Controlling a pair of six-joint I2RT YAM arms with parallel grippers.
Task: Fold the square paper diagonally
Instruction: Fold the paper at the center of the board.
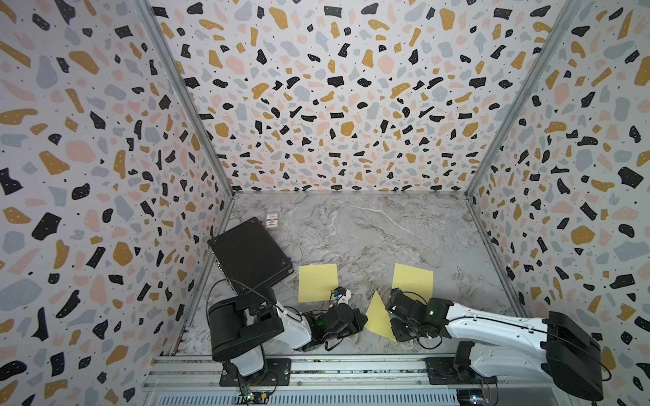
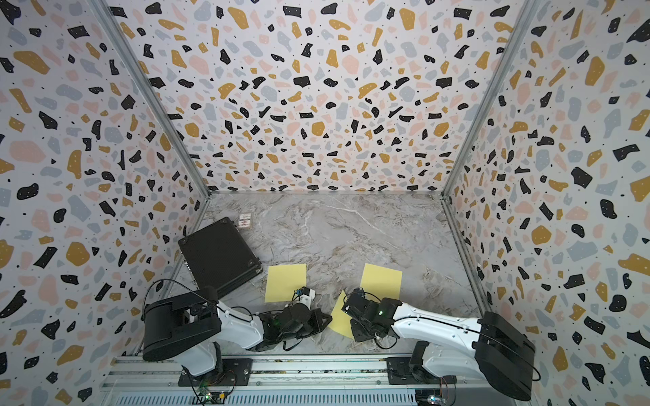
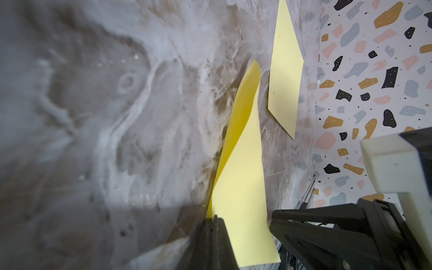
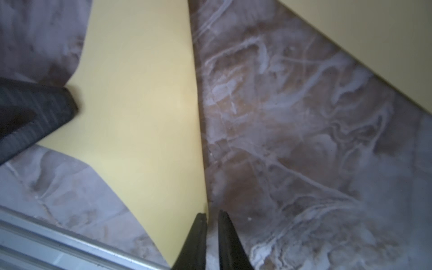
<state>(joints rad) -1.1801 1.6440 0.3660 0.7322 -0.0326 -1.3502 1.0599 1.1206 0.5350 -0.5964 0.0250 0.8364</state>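
Observation:
The square paper [image 1: 378,320] is a yellow sheet near the table's front edge, between my two grippers; it shows in both top views [image 2: 340,318]. In the left wrist view the paper [image 3: 240,163] curls up off the marble, one layer bending over the other. My left gripper [image 3: 214,217] is shut on its edge, and its dark fingers [image 4: 39,114] show at the sheet's corner in the right wrist view. My right gripper [image 4: 212,212] stands narrowly open at the paper's [image 4: 145,112] straight edge, with bare marble showing in the gap.
Two more flat yellow sheets lie farther back, one left [image 1: 317,283] and one right [image 1: 413,281]. A black case [image 1: 249,255] sits at the left wall with a small card [image 1: 272,221] behind it. A metal rail [image 1: 351,365] runs along the front edge.

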